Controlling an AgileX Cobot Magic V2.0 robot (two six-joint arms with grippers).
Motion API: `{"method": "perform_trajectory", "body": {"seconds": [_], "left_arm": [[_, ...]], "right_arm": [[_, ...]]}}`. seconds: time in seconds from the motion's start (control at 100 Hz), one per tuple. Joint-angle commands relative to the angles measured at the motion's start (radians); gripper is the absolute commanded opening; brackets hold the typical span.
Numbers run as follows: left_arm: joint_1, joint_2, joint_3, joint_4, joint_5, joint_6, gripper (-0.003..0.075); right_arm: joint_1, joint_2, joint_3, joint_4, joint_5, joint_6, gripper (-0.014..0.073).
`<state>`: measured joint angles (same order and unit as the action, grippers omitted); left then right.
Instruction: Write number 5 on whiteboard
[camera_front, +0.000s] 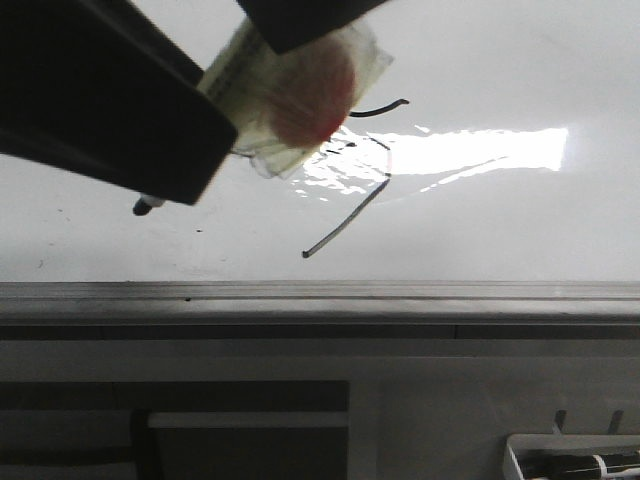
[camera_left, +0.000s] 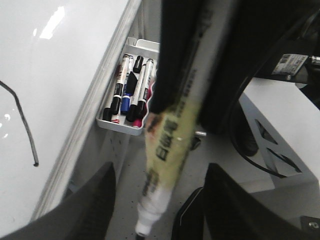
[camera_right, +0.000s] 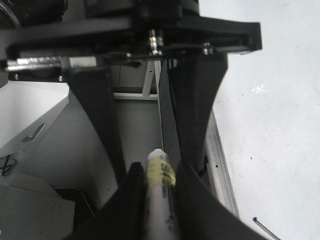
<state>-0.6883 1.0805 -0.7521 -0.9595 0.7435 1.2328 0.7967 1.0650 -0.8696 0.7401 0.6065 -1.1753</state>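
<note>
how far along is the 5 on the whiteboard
Looks mostly done: the number 5 has its top bar and long tail on the whiteboard, though glare hides the middle. In hand: the right fingers are shut on the marker, its tip off the strokes; the left fingers are open. Left: likely only putting the marker away.

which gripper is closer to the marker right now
Right. The right gripper is shut on the marker, clamping its taped barrel. The left gripper is open, its fingers on either side of the marker with gaps showing, not touching it.
</note>
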Motion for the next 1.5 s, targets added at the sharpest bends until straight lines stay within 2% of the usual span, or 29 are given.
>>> {"method": "perform_trajectory", "body": {"seconds": [0.0, 0.14, 0.21, 0.35, 0.47, 0.63, 0.7, 0.8, 0.85, 0.89, 0.96, 1.07, 1.16, 1.21, 1.26, 1.37, 1.49], "left_arm": [[-0.030, 0.018, -0.036, -0.053, -0.087, 0.003, 0.0366], [-0.036, 0.056, -0.036, -0.053, -0.107, 0.003, 0.0356], [-0.036, 0.069, -0.036, -0.057, -0.107, 0.003, 0.0306], [-0.036, 0.074, -0.036, -0.075, -0.107, 0.003, 0.0150], [-0.036, 0.074, -0.036, -0.080, -0.107, 0.003, -0.0023], [-0.036, 0.074, -0.036, -0.080, -0.107, 0.003, -0.0020], [-0.036, 0.074, -0.036, -0.080, -0.107, 0.003, -0.0020], [-0.034, 0.074, -0.028, -0.092, -0.131, 0.003, -0.0020], [-0.032, 0.074, -0.020, -0.104, -0.169, -0.006, -0.0020], [-0.032, 0.074, -0.011, -0.111, -0.207, -0.030, -0.0020], [-0.032, 0.074, 0.009, -0.139, -0.284, -0.073, -0.0021], [-0.032, 0.074, 0.055, -0.228, -0.461, -0.113, -0.0021], [-0.032, 0.074, 0.088, -0.368, -0.616, -0.113, -0.0021], [-0.032, 0.077, 0.106, -0.435, -0.686, -0.113, -0.0021], [-0.032, 0.079, 0.115, -0.476, -0.743, -0.113, -0.0021], [-0.034, 0.114, 0.110, -0.512, -0.754, -0.113, -0.0021], [-0.075, 0.165, 0.098, -0.579, -0.794, -0.113, -0.0021]], "right_arm": [[-0.001, -0.009, -0.034, 0.026, -0.041, -0.014, -0.0041], [-0.001, -0.009, -0.034, 0.026, -0.031, -0.014, -0.0041], [-0.001, -0.009, -0.034, 0.026, -0.023, -0.014, -0.0041], [-0.001, -0.009, -0.034, 0.023, -0.011, -0.014, -0.0041], [-0.001, -0.008, -0.034, 0.023, -0.011, -0.014, -0.0041], [-0.001, -0.008, -0.034, 0.023, -0.004, -0.014, -0.0015], [-0.003, -0.008, -0.034, 0.023, 0.001, -0.009, 0.0090], [-0.020, -0.015, -0.034, 0.021, -0.007, 0.008, 0.0352], [-0.034, -0.022, -0.034, 0.021, -0.030, 0.027, 0.0456], [-0.048, -0.037, -0.034, 0.021, -0.045, 0.041, 0.0520], [-0.080, -0.067, -0.034, 0.021, -0.063, 0.043, 0.0570], [-0.141, -0.120, -0.034, 0.026, -0.073, 0.091, 0.0544], [-0.195, -0.158, -0.034, 0.026, -0.059, 0.138, 0.0449], [-0.225, -0.174, -0.034, 0.026, -0.051, 0.142, 0.0351], [-0.254, -0.186, -0.034, 0.026, -0.044, 0.145, 0.0205], [-0.303, -0.193, -0.034, 0.026, -0.044, 0.145, -0.0072], [-0.323, -0.188, -0.034, 0.027, -0.042, 0.146, -0.0061]]}}
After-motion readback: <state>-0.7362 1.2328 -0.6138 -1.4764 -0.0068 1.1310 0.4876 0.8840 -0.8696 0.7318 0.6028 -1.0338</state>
